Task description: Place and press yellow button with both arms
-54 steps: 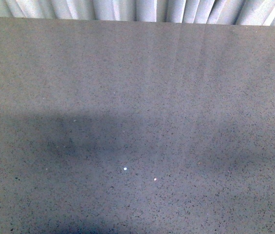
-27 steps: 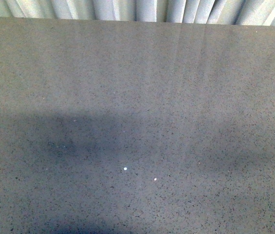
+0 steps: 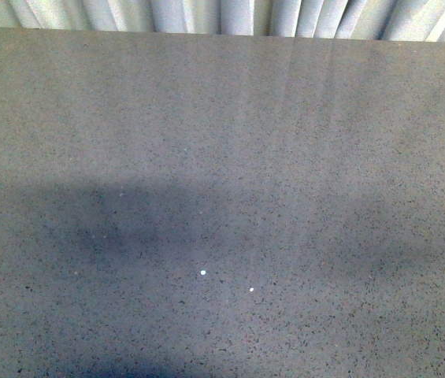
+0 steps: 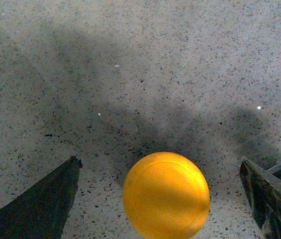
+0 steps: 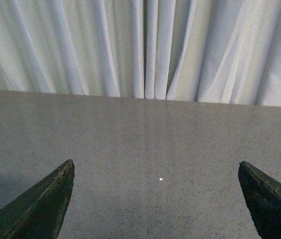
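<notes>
Item 1. Domed yellow button (image 4: 166, 195) of smooth plastic. In the left wrist view I look at a slant on its cap; the body beneath is hidden. It appears to stand on the table, between the left fingers. It does not show in the front view.

Item 2. Black flat-fingered left gripper (image 4: 158, 160). The jaws stand wide apart, one finger on either side of the cap, with bare table showing in both gaps and nothing touching. I read this as a straddle: centred over the button so that a closure would catch it evenly. The alignment looks fair, with the cap slightly nearer one finger.

Item 3. Black flat-fingered right gripper (image 5: 155, 163). The jaws are also spread wide with nothing between them. It is levelled towards the far edge of the table, which I take for a waiting pose, kept clear until pressing is called for.

Item 4. Grey speckled stone-look tabletop (image 3: 222, 118). It carries soft shadows on the near half and two tiny bright flecks.

Item 5. White pleated fabric curtain (image 5: 145, 45), hanging behind the far edge.

Status, by my judgement: grasp not yet made; placing and pressing both outstanding.
</notes>
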You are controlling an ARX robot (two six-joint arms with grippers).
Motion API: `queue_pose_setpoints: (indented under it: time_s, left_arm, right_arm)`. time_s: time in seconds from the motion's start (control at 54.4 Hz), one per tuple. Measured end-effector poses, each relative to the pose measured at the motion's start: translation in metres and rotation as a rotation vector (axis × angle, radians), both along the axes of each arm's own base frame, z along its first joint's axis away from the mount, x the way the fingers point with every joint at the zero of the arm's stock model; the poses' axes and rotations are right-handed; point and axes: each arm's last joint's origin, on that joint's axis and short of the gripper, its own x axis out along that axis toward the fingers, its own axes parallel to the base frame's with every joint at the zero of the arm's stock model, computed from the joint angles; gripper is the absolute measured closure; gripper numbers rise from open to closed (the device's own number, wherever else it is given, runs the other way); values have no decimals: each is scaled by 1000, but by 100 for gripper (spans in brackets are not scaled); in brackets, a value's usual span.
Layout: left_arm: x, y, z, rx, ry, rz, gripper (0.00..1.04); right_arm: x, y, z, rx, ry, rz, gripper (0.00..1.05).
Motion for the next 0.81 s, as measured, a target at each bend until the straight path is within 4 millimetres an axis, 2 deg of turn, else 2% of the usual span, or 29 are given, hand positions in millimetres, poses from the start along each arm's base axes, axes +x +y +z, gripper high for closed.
queue_pose_setpoints:
  time_s: [0.331, 0.441, 0.661, 0.808]
  left_arm:
    - [0, 1, -4, -1, 12, 3, 11]
    - [0, 1, -4, 0, 11, 3, 25]
    - [1, 1, -3, 4, 2, 1, 66]
    - [2, 1, -3, 10, -2, -6, 70]
  right_arm:
    - [0, 0, 0, 0, 0, 0, 9]
    - [0, 0, 0, 0, 0, 0, 9]
    - [0, 0, 0, 0, 0, 0, 9]
    - [0, 0, 0, 0, 0, 0, 9]
